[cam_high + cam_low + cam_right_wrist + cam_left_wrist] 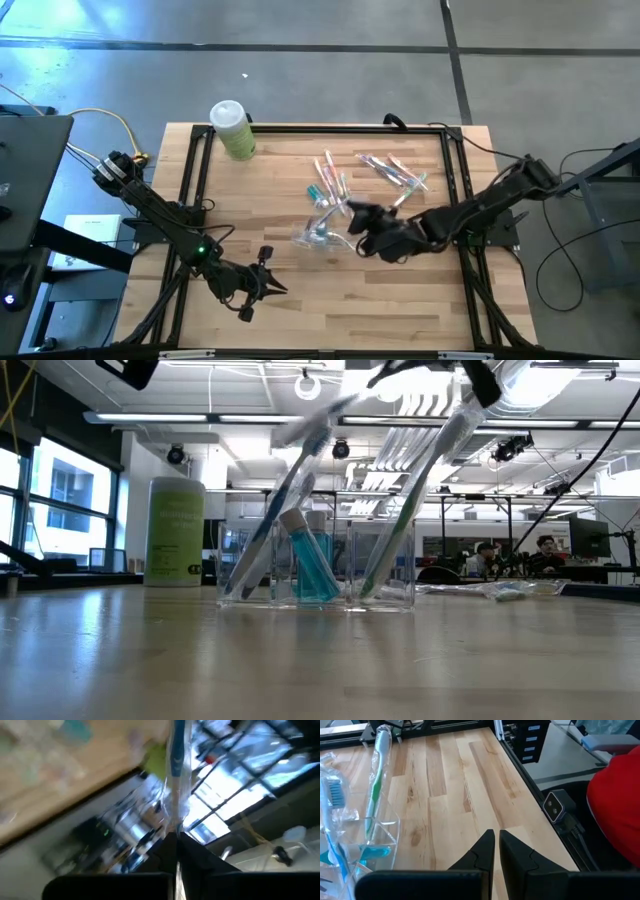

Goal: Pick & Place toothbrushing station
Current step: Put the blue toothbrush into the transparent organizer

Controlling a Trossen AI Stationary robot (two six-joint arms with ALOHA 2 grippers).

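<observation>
- The right claw (352,222) sits near the middle of the wooden counter (300,310), its fingers pinching a wrapped toothbrush (176,765) by the handle.
- Just beside that claw stands the clear organizer (315,565), holding upright toothbrushes and a blue tube (312,565).
- More wrapped toothbrushes (395,172) lie loose farther back on the counter, apart from the organizer.
- A green canister (233,130) with a white lid stands at the counter's far edge.
- The left claw (280,288) hangs well above the near side of the counter, fingers pressed together on nothing.
</observation>
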